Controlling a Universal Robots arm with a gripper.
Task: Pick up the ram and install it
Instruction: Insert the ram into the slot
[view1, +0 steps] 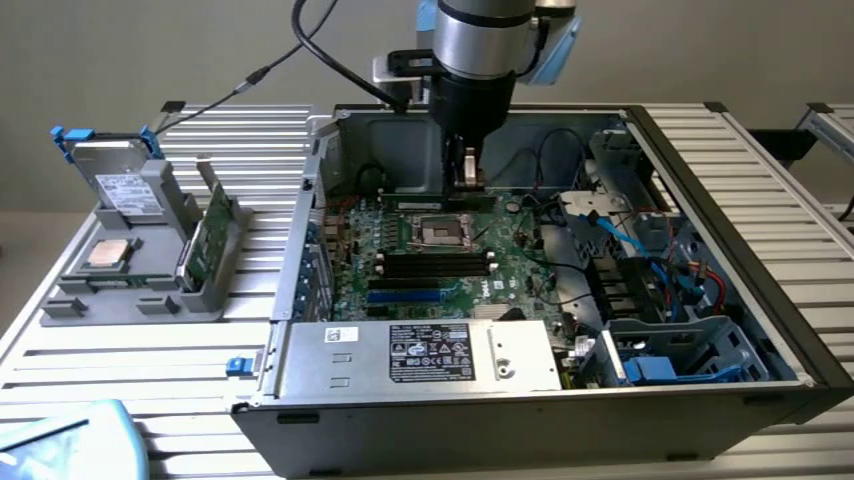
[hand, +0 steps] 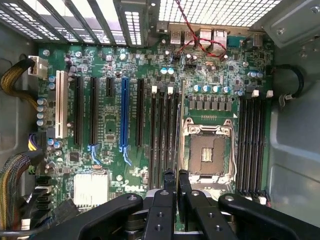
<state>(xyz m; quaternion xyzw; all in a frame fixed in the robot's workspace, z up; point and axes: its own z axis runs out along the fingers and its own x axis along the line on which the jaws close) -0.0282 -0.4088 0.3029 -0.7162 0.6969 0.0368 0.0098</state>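
**Green ram (view1: 424, 201) clamped in pincer (view1: 467, 182) over motherboard (view1: 461, 255)**

**1. Pincer state.** The black two-finger pincer (hand: 177, 184) hangs from the silver arm (view1: 478, 40) and reaches down into the open computer case (view1: 747, 290). Its jaws are nearly closed. The fingers (hand: 168, 189) stand parallel with a narrow gap between them. That gap is taken up by the ram (hand: 180, 130), a long, thin green circuit-board stick, which the pincer grips by its flat faces.

**2. Ram position.** In the exterior view the ram lies level under the fingertips. It extends from the pincer toward the exterior view's left, over the far part of the large green motherboard (hand: 110, 115). The wrist view shows the stick edge-on as a thin line. It runs parallel to a bank of long black memory slots (hand: 161, 135), at the side of that bank nearest the square metal CPU socket (hand: 207, 150). Whether the lower edge of the ram touches a slot cannot be told.

**3. Surroundings.** A silver power supply box (view1: 414, 355) with a printed label sits at the near wall of the case. Outside the case, at the exterior view's left, a grey holder (view1: 80, 295) rests on the slatted aluminium table (view1: 134, 365). The holder carries an upright, taller green card (view1: 200, 245).
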